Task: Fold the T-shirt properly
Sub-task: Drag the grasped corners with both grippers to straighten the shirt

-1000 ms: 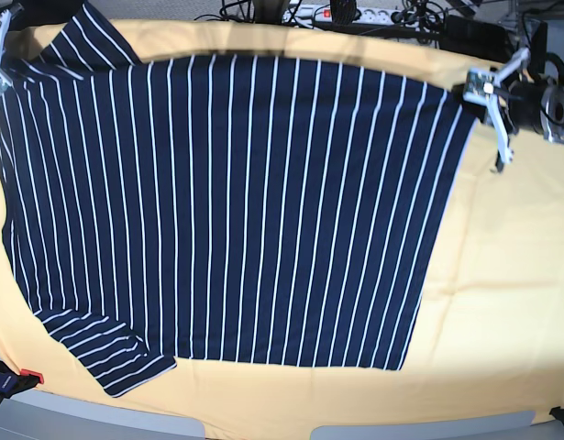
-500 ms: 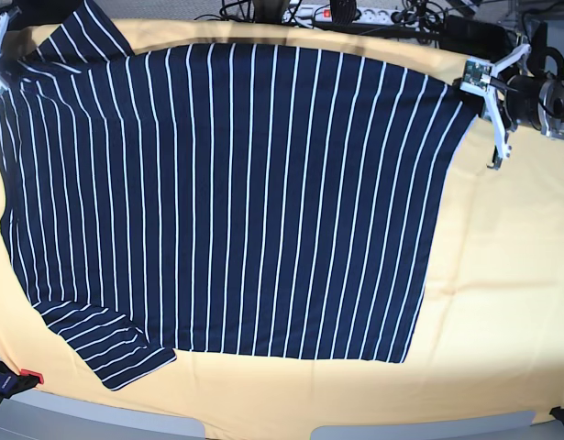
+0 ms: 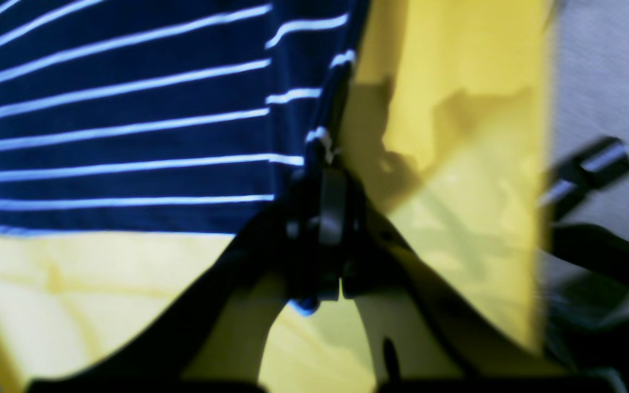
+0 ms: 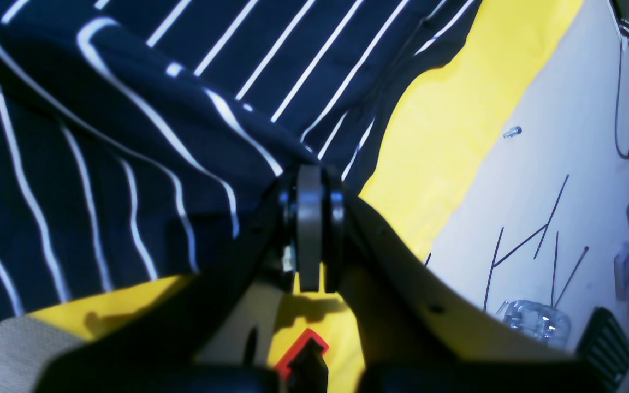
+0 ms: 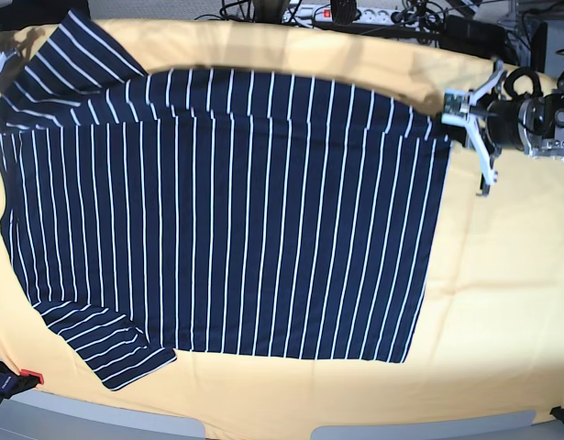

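The T-shirt [image 5: 226,211] lies spread out on the yellow cloth [image 5: 502,293], filling most of the left and middle. Its far edge is lifted a little and folded toward the near side. One sleeve [image 5: 107,353] pokes out at the near left corner. The other sleeve [image 5: 66,55] sits at the far left corner.

The left gripper [image 3: 328,164] is pressed together, pinching the shirt's far right corner. The right gripper [image 4: 310,180] is pressed together too, pinching the shirt's far left corner.

There is lots of bare yellow cloth on the right side and a thin strip along the near edge. Cables [image 5: 355,14] lie past the far edge.
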Robot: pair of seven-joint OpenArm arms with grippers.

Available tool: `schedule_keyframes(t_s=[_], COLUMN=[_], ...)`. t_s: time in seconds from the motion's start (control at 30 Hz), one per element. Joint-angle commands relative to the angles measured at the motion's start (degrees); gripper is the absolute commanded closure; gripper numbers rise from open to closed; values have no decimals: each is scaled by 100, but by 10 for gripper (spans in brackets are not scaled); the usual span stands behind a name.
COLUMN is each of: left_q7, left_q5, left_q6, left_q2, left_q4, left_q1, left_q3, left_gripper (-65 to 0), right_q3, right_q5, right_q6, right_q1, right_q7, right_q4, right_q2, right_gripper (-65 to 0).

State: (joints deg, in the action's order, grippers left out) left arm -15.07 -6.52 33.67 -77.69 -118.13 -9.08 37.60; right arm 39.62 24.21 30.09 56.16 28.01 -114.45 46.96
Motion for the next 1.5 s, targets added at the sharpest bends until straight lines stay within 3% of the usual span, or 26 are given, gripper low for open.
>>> schedule_keyframes(t_s=[0.0,0.1,0.5,1.0,1.47], left_q7=[44,50,221,442,452], left_q5=[66,278,151,420,199], left_q6=[-144,-470,-501,-525,-439], left_q2=[-46,179,706,1451,1451], left_q4=[52,295,828,1475,1475], left_q1=[-66,-83,-776,-844,-1478], left_q3=[-55,-55,-55,-55,-55], left_gripper=[0,0,0,0,0], right_q3=[-37,-382,-1467,-1495,-1495], right_q5=[-2,-7,-367,-291,-168], right_q6=[-44,59,-111,101,103], right_q1=[-92,-525,-2004,-2649,-2649], right_q7=[-101,-105,-103,-260,-256], right_q4=[57,343,957,1821,1821], right_q2=[87,87,85,79,68], right_gripper=[0,0,0,0,0])
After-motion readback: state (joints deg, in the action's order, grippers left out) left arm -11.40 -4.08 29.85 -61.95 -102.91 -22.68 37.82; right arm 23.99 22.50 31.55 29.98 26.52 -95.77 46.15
